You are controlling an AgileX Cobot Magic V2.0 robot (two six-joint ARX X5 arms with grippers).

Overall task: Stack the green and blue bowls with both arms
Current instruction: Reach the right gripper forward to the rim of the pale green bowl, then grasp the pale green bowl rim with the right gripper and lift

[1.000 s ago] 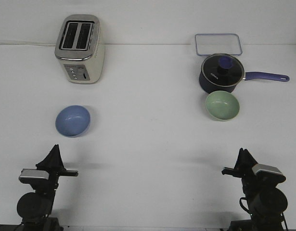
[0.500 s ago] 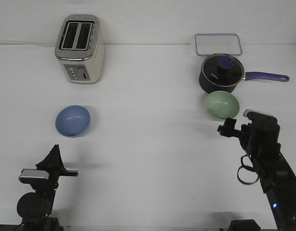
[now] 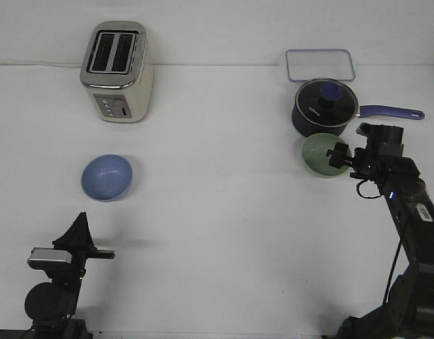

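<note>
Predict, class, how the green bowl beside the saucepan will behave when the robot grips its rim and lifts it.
The green bowl looks small and rigid, so it probably lifts easily without flexing. Its smooth rounded wall may slip in the right gripper. Gripped on one side, it might tilt.

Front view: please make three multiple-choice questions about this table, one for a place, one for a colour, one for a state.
1. Where is the green bowl?
A. in front of the saucepan
B. beside the toaster
C. inside the clear container

2. Which colour is the bowl in front of the toaster?
A. red
B. blue
C. green

3. What is on the saucepan?
A. nothing
B. a bowl
C. a lid

Answers: 1 A, it sits just before the pan; 2 B, plainly periwinkle; 3 C, the knobbed lid covers it.
</note>
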